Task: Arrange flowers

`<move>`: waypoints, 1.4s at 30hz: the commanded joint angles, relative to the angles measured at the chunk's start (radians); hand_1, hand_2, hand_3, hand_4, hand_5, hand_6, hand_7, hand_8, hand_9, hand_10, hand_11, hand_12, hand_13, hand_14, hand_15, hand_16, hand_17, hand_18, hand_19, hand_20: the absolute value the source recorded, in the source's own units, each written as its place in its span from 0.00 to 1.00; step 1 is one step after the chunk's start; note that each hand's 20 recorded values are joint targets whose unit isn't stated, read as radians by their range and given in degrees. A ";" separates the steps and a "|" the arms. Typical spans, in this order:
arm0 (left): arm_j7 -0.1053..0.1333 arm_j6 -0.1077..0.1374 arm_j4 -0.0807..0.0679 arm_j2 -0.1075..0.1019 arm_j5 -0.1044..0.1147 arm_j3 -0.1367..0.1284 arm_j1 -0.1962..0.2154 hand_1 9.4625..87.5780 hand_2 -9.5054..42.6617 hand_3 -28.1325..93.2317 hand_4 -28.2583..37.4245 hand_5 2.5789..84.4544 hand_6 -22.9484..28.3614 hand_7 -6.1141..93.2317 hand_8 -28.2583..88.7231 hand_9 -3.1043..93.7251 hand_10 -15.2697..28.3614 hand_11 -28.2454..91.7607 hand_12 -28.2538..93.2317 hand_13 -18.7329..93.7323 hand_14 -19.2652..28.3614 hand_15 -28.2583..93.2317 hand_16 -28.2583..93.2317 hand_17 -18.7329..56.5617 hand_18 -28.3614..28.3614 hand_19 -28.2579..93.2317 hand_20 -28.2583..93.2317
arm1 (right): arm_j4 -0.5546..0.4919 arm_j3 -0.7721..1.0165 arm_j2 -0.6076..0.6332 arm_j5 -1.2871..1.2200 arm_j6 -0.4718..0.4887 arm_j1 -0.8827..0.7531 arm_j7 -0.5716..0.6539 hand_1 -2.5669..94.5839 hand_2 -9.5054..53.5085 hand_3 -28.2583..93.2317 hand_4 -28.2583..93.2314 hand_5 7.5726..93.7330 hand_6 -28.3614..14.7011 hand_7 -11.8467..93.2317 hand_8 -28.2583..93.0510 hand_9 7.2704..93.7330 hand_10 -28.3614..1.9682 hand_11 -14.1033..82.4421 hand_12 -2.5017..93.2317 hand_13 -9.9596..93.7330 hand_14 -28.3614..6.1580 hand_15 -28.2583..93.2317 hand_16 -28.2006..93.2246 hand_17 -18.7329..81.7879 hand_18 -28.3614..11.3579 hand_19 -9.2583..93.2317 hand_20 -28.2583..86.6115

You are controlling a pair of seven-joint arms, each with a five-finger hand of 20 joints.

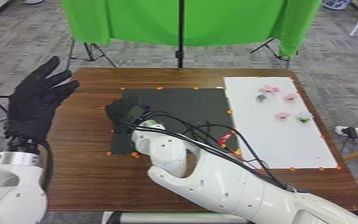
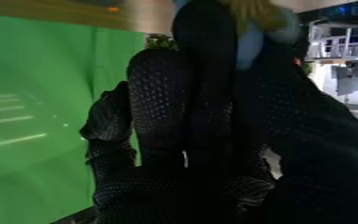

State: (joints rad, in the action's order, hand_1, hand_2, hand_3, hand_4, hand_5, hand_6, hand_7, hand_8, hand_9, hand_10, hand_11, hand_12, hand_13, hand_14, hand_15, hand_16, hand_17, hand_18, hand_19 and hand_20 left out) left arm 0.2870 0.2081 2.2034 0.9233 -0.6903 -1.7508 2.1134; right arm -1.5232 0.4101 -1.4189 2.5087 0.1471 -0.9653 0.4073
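At the far left in the head view, the left robot hand [image 1: 38, 102] is raised beside the tabletop [image 1: 82, 172], its fingers apart and held loosely. Next comes the right robot hand [image 1: 122, 111], over the left edge of the black mat [image 1: 180, 97], its arm reaching in from the lower right. In the right wrist view, the right robot hand [image 2: 158, 100] has its fingers and thumb clamped on what looks like a pale-blue flower [image 2: 249, 47] with a tan centre. Dark cables [image 1: 200, 131] cross the mat, and a red piece [image 1: 225, 138] lies near its right side. On the white board [image 1: 260, 142] at the right are a pink flower cluster [image 1: 270, 89], a small grey-green flower [image 1: 262, 98] just beside it, a pink flower [image 1: 290, 97], a pale-pink flower [image 1: 283, 116] and a white-green flower [image 1: 304, 117].
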 commanded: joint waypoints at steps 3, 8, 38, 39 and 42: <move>-0.042 -0.028 -0.023 0.016 -0.012 0.014 -0.032 0.19 0.28 0.89 0.06 0.39 0.58 0.20 0.15 0.37 0.76 0.42 0.32 0.38 0.93 0.62 0.18 0.12 0.91 0.66 0.38 | 0.017 0.054 -0.024 0.092 0.072 -0.037 -0.026 0.50 0.00 0.80 0.00 0.76 0.73 0.30 0.20 0.86 0.67 0.48 0.30 0.76 0.63 0.84 0.37 0.44 0.14 0.95 0.66; -0.025 -0.023 -0.015 0.009 -0.006 0.007 0.002 0.19 0.28 0.89 0.06 0.40 0.58 0.20 0.15 0.37 0.76 0.42 0.32 0.38 0.93 0.62 0.18 0.12 0.91 0.66 0.38 | 0.006 0.006 0.000 0.052 0.065 -0.011 0.035 0.47 0.00 0.82 0.00 0.74 0.73 0.29 0.19 0.84 0.65 0.52 0.26 0.75 0.62 0.84 0.37 0.43 0.13 0.94 0.67; 0.044 0.056 0.041 0.100 0.038 -0.051 0.236 0.19 0.28 0.89 0.06 0.39 0.58 0.20 0.15 0.37 0.76 0.42 0.32 0.38 0.93 0.62 0.18 0.12 0.91 0.65 0.38 | -0.299 0.535 0.668 -0.328 -0.076 -0.255 0.402 0.39 0.00 0.90 0.00 0.56 0.67 0.30 0.12 0.63 0.40 0.46 0.18 0.60 0.41 0.84 0.32 0.36 0.10 0.90 0.66; 0.046 0.055 0.041 0.100 0.039 -0.050 0.237 0.19 0.28 0.89 0.06 0.39 0.58 0.20 0.15 0.37 0.76 0.42 0.32 0.38 0.93 0.62 0.18 0.12 0.91 0.66 0.38 | -0.296 0.547 0.688 -0.338 -0.075 -0.275 0.414 0.38 0.00 0.90 0.00 0.54 0.67 0.30 0.12 0.60 0.38 0.45 0.17 0.59 0.40 0.84 0.31 0.35 0.10 0.90 0.66; 0.051 0.059 0.044 0.102 0.038 -0.049 0.244 0.19 0.28 0.89 0.06 0.39 0.58 0.20 0.15 0.37 0.76 0.42 0.32 0.38 0.93 0.62 0.18 0.12 0.91 0.66 0.38 | -0.279 0.592 0.712 -0.348 -0.036 -0.328 0.433 0.38 0.00 0.90 0.00 0.52 0.67 0.30 0.11 0.58 0.34 0.42 0.17 0.57 0.36 0.84 0.30 0.34 0.10 0.89 0.66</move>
State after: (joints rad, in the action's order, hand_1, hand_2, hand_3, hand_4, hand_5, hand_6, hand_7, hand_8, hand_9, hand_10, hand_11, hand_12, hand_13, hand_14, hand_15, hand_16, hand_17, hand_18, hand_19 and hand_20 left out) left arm 0.3269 0.2494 2.2516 1.0113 -0.6609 -1.8084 2.3271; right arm -1.8540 0.9241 -0.8671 2.1761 0.0593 -1.1617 0.7768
